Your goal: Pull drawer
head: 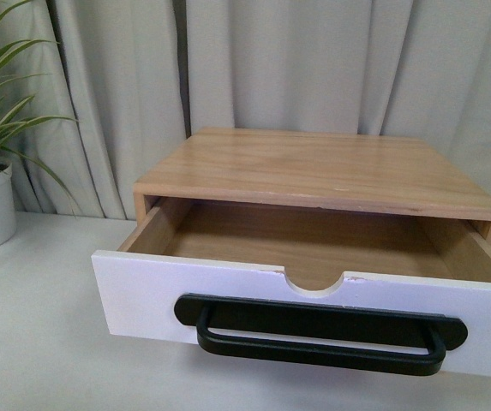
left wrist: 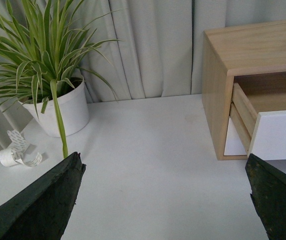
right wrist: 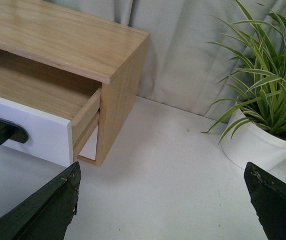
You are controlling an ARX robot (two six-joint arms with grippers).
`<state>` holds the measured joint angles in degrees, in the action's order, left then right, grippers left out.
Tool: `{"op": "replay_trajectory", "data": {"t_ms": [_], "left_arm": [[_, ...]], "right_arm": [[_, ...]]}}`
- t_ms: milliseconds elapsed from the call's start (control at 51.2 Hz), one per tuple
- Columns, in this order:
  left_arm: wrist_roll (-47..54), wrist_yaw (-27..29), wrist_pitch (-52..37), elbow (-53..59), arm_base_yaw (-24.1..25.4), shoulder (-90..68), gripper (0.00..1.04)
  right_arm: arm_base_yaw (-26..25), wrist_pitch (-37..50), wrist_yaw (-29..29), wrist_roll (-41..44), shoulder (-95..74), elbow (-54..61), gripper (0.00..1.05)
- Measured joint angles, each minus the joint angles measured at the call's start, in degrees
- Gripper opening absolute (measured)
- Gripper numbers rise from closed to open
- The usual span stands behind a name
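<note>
Both grippers stand spread wide and empty: the left gripper (left wrist: 165,200) shows its two dark fingers at the edges of its wrist view with bare white table (left wrist: 147,150) between them, and the right gripper (right wrist: 162,205) looks the same in its own view. Neither arm appears in the front view. The drawer (head: 314,304) already stands well out of the wooden cabinet (head: 322,171), its light wood inside open to view, its white front facing the robot. Its black bar handle (head: 318,338) runs crosswise, level with the table, so any further pull would need fingers closing above and below that bar. From each claw the drawer lies ahead and inward; the right wrist view catches one end of the handle, the left only the drawer's side, so the right arm is probably the nearer, though I cannot be sure. Both arms sit low, drawn back, clear of the front
</note>
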<state>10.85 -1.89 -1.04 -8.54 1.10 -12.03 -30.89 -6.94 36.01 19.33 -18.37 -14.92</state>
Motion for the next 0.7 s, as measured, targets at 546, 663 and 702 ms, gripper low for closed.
{"op": "replay_trajectory", "data": {"t_ms": [546, 663, 702], "left_arm": [[-10.14, 1.79, 1.75, 5.11, -0.96, 8.98, 0.05], [-10.67, 1.90, 1.73, 5.92, -0.96, 9.62, 0.04], [-10.71, 1.86, 1.36, 7.15, -0.98, 10.95, 0.04]], "right_arm": [[20.17, 7.17, -25.88, -18.34, 13.31, 10.08, 0.04], [28.96, 6.64, -35.28, -18.56, 14.97, 11.08, 0.01], [30.34, 6.64, -35.21, -18.56, 15.32, 11.45, 0.01]]}}
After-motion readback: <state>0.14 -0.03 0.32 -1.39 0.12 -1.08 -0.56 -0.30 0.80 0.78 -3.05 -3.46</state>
